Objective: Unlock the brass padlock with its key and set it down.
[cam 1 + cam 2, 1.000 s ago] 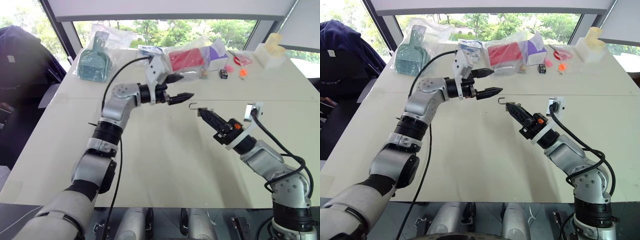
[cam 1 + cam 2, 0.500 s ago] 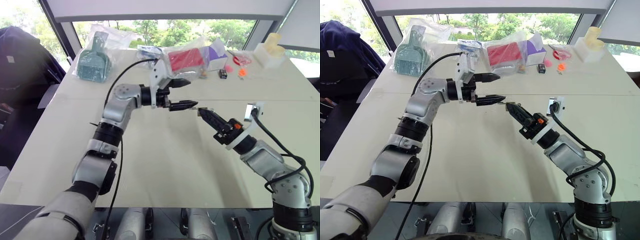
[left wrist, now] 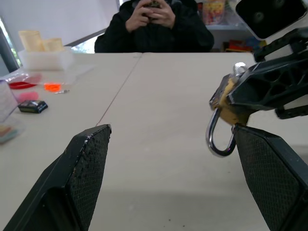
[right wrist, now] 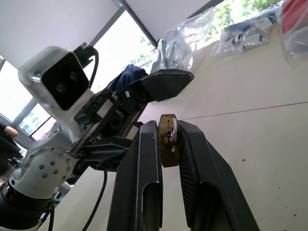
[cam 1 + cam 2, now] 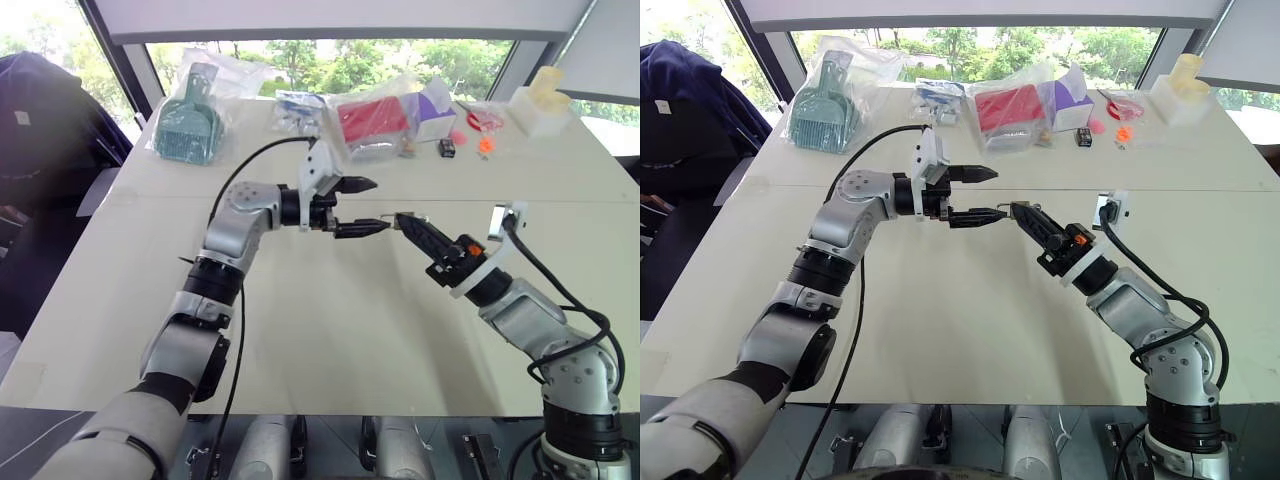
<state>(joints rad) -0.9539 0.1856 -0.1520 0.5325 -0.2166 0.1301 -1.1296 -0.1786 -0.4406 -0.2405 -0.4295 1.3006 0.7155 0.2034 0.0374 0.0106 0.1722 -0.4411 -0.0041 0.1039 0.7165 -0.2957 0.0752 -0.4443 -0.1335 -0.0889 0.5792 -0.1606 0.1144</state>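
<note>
Brass padlock (image 4: 168,140) pinched in my right gripper (image 5: 412,227), held above mid worktop (image 5: 330,330). My left gripper (image 5: 362,206) is spread wide beside it, empty. Key not discernible. Likely next: lower the padlock, set it down.

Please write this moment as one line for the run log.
right pincer: shut on small brass padlock, raised over white table | left pincer: open beside padlock | key: cannot tell

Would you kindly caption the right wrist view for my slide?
Right gripper shut on the brass padlock while the open left gripper waits beside it.
</note>
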